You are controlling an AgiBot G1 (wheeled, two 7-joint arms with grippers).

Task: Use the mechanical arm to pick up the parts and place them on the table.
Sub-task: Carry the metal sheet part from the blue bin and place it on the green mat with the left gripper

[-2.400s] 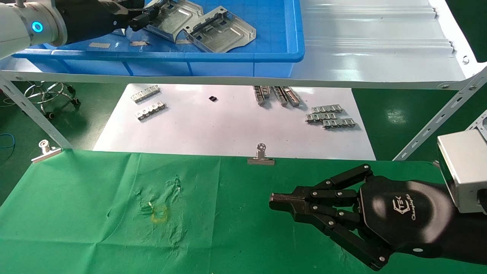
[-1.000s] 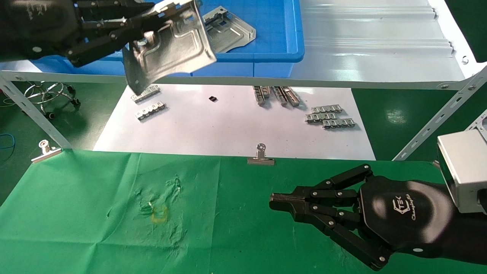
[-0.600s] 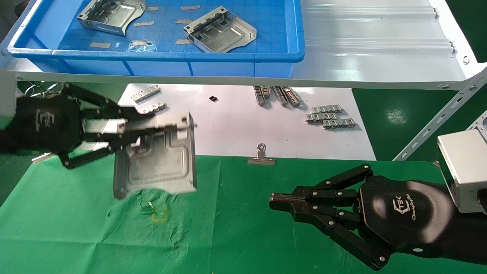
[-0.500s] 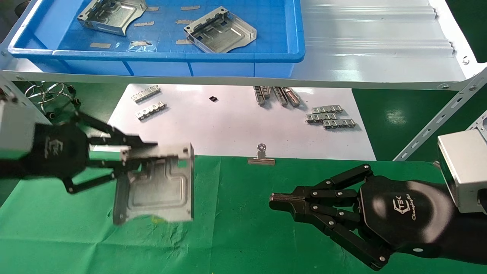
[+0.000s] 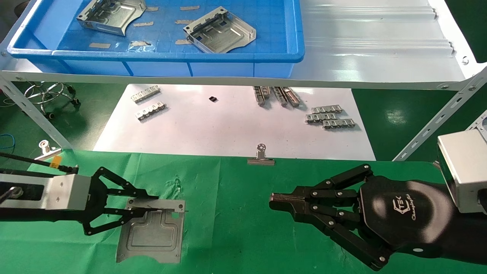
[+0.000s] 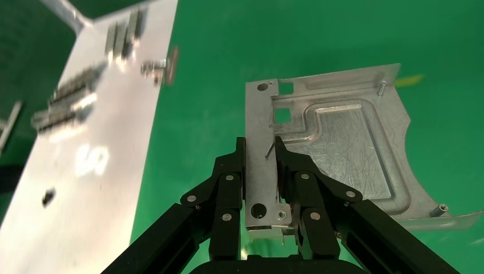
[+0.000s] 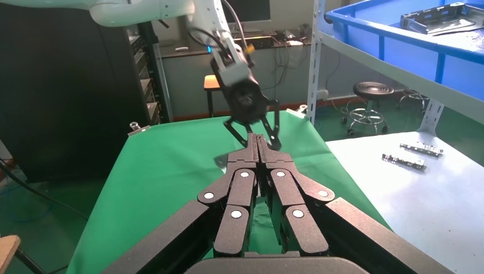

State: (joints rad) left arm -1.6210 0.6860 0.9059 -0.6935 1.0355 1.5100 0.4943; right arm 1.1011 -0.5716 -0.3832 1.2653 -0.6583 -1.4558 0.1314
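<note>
Left tool (image 5: 152,208) is clamped on the part's (image 5: 152,236) folded rim, low over the table (image 5: 236,236); an early release risks the part tipping or sliding. Right tool (image 5: 276,201), pinched empty, is parked at right.

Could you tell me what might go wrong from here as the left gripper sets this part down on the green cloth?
1. The left gripper is shut on the part by one folded rim only, so the plate could pivot or slip.
2. The cloth on the table is wrinkled just beyond the part; a dragged edge could snag it.
3. The right gripper rests nearby; sliding the part that way risks contact.
</note>
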